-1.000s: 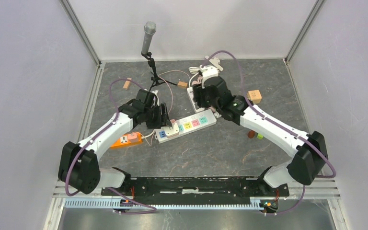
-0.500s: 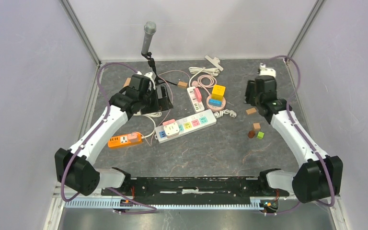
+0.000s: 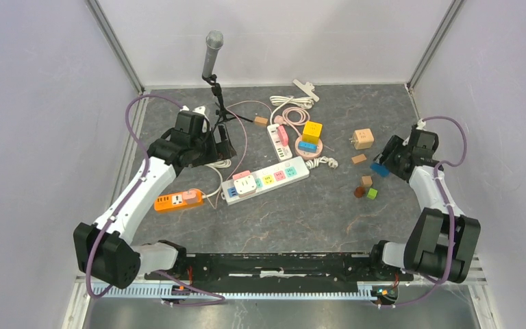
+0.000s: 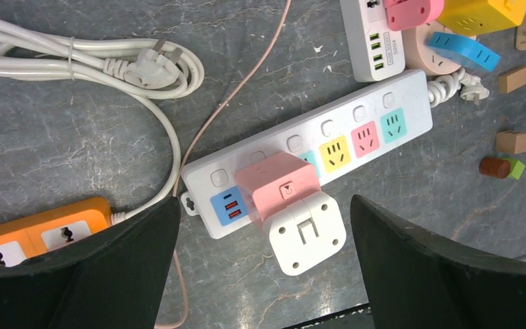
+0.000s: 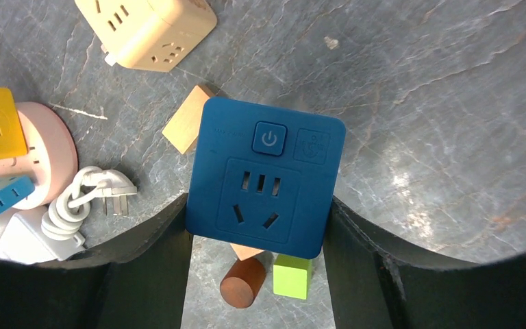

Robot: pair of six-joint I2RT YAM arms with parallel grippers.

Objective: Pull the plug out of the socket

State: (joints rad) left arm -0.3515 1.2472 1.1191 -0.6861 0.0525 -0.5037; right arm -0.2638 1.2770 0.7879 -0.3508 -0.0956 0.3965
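My right gripper point(image 3: 385, 164) is shut on a dark blue square plug point(image 5: 266, 179) with a power button and socket holes on its face, and holds it above the table at the right side point(image 3: 379, 169). The long white socket strip point(image 3: 294, 171) lies in the middle, with a pink adapter point(image 4: 281, 184) and a white adapter point(image 4: 306, 233) stuck in its left end. My left gripper point(image 3: 224, 142) hangs open above and behind that end. In the left wrist view its fingers point(image 4: 424, 274) stand wide on either side of the adapters, touching nothing.
An orange strip point(image 3: 178, 200) lies left of the white one. A microphone stand point(image 3: 212, 55), a coiled white cable point(image 4: 109, 62), a short white strip point(image 3: 279, 137) and a round pink socket point(image 3: 309, 140) stand behind. A beige cube point(image 3: 363, 138), wood blocks point(image 3: 366, 181) and a green block point(image 3: 372, 194) lie right.
My left gripper has opened and drawn back up and left from the pink adapter. My right arm has swung from the table's middle to the right edge, the blue plug in its jaws.
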